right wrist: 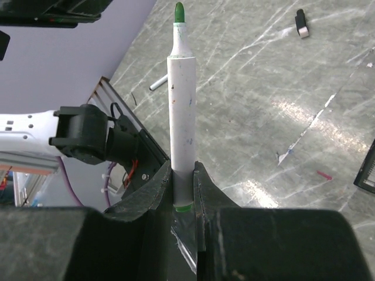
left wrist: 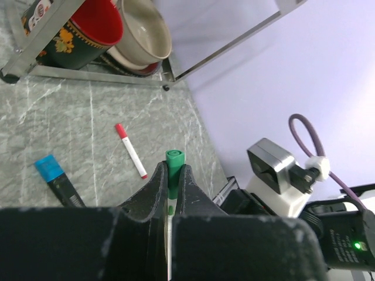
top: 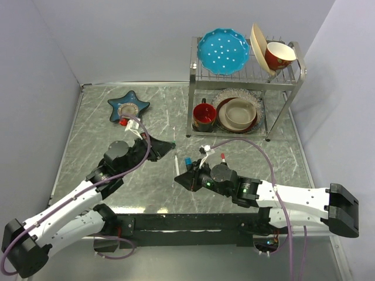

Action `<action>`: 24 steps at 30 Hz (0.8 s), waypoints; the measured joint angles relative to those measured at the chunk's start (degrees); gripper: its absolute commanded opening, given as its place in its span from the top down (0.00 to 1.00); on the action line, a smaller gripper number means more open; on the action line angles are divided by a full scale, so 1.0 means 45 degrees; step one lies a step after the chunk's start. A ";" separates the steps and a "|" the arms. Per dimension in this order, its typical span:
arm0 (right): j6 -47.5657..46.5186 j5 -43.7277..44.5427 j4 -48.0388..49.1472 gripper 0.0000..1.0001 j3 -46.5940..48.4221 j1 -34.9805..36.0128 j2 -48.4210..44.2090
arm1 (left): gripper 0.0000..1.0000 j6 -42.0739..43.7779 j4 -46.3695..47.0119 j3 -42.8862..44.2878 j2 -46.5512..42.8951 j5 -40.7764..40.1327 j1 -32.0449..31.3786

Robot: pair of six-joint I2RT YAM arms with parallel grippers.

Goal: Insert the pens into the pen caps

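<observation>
**Two halves in hand, axes roughly in line**

Both of my grippers are closed on something. My left gripper (left wrist: 173,171) pinches the green cap (left wrist: 174,157) between narrow jaws, and the cap's closed end pokes out past the fingertips. My right gripper (right wrist: 183,178) clamps the white pen (right wrist: 181,111) by its tail end. Most of the barrel and the green tip (right wrist: 179,10) stand clear of the fingers.

Seen from above, the two tools sit close together over the middle of the table (top: 117,193), the left gripper to the far side of the right one. The pen's long axis runs roughly near to far, with the tip toward the far side. The cap lies just beyond that tip and to its left, and I judge that its mouth faces the near side, toward the tip. So the axes roughly meet head-on. As I read it, the coming move turns on keeping tip and mouth facing each other along one line while closing the small gap.

Further out, the red-tipped pen (left wrist: 130,150) and the black marker with a blue end (left wrist: 57,180) lie flat on the table, to the right of the held pen. What looks like a small black cap (right wrist: 300,23) lies apart on the marble.
</observation>
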 measured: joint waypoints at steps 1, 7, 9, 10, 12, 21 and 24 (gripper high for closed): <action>0.0015 -0.0005 0.0019 1.00 0.0039 0.0000 0.0034 | 0.99 0.0000 0.0010 -0.0010 -0.0107 0.0010 0.0000; 0.0063 -0.0019 0.0199 1.00 0.0296 0.0000 0.0277 | 0.99 -0.0019 0.0204 -0.0330 -0.0568 0.0112 -0.0015; 0.0063 -0.0039 0.0223 1.00 0.0325 -0.0005 0.0291 | 0.99 -0.0015 0.0185 -0.0403 -0.0593 0.0112 -0.0015; 0.0063 -0.0049 0.0243 1.00 0.0340 -0.0005 0.0291 | 0.99 -0.0010 0.0175 -0.0413 -0.0593 0.0112 -0.0015; 0.0063 -0.0053 0.0277 1.00 0.0355 0.0000 0.0291 | 0.99 0.0005 0.0175 -0.0423 -0.0597 0.0112 -0.0015; 0.0068 -0.0073 0.0243 1.00 0.0413 -0.0005 0.0340 | 0.99 0.0005 0.0359 -0.0685 -0.0622 0.0335 -0.0044; 0.0112 -0.0068 0.0243 1.00 0.0413 -0.0039 0.0335 | 0.99 0.0000 0.0393 -0.0933 -0.0879 0.0442 -0.0087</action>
